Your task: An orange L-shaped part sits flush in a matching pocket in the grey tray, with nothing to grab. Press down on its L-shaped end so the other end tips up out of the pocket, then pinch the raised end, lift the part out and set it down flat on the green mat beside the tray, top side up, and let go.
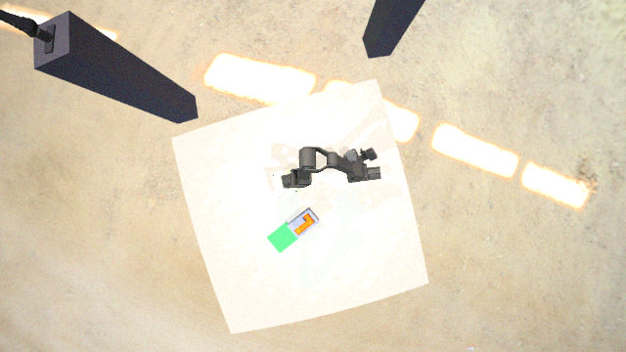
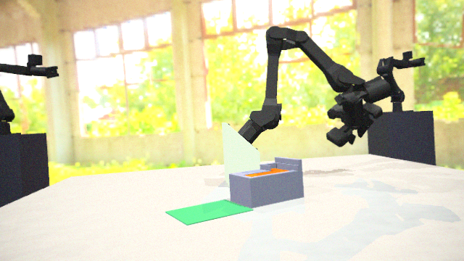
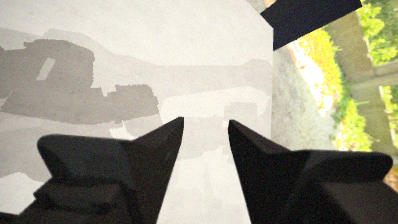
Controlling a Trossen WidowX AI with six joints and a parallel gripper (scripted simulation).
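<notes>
The orange L-shaped part (image 1: 305, 225) (image 2: 268, 172) lies level in the pocket of the grey tray (image 1: 296, 223) (image 2: 277, 190). Its hooked end is at the tray end away from the mat, near the raised wall. The green mat (image 1: 282, 238) (image 2: 206, 212) lies flat against the tray's other end, with nothing on it. My gripper (image 3: 206, 123) is partly open, with nothing between its fingertips. It is up in the air, well to the side of the tray, and in the wrist view neither tray nor part shows.
The arm's own base rises from a pale stand (image 2: 237, 161) right behind the tray. Dark pedestals (image 1: 117, 73) (image 2: 402, 134) with other arms stand beyond the table edge. A low raised wall (image 2: 295, 164) rims the tray's end away from the mat.
</notes>
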